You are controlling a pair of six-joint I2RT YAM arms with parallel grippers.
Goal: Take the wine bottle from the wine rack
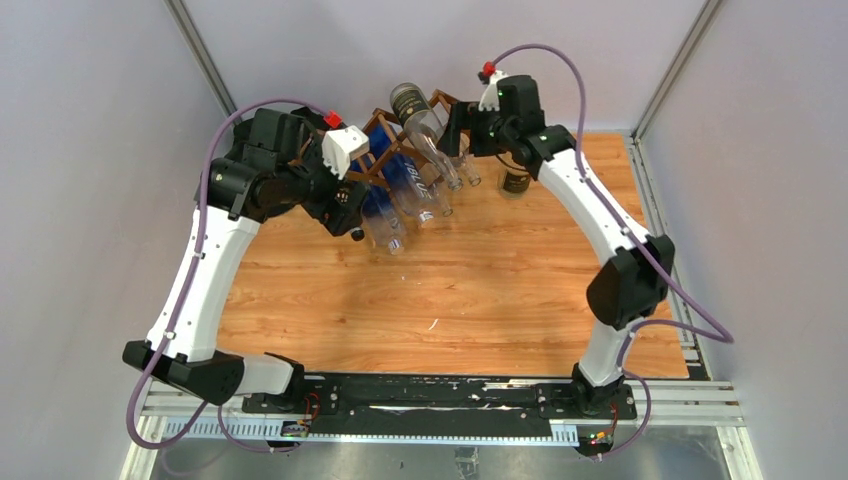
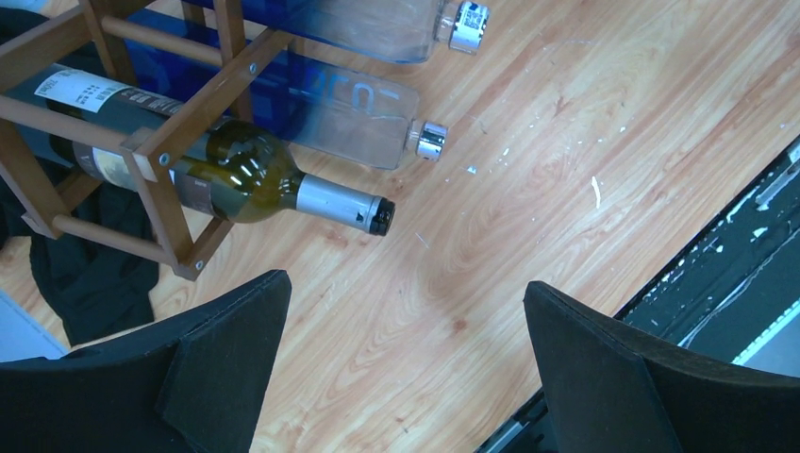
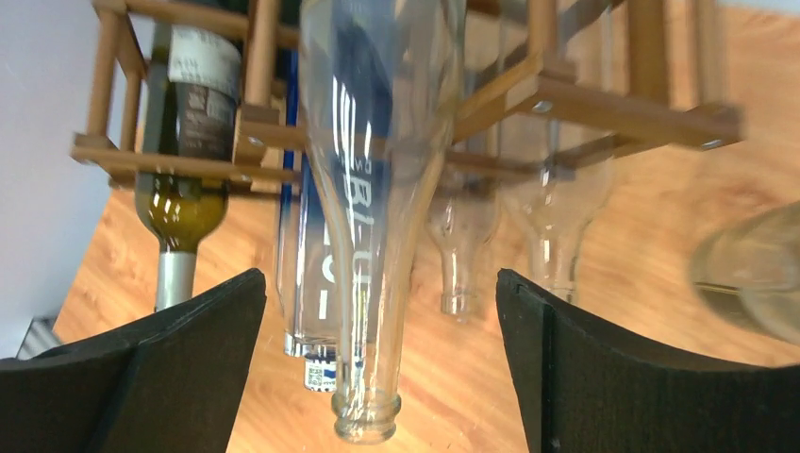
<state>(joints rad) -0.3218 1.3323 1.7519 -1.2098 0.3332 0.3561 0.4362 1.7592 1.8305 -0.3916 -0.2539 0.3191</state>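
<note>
Reach step: right gripper (image 3: 379, 276) gaped astride neck of clear glass bottle (image 3: 373, 189) in brown wooden lattice rack (image 3: 604, 104); left gripper (image 2: 406, 285) gaped, empty. Next move likely needed: pinch neck, withdraw along cell.

I'm seeing white links and black joints on left arm (image 1: 190, 290) and right arm (image 1: 600, 215). Purple cables (image 1: 692, 296) running along both. Red caps (image 1: 488, 70) sitting on white wrist housings (image 1: 345, 150). Also seeing fingers (image 2: 226, 359) of left gripper (image 2: 406, 283) as matte black wedges.
</note>
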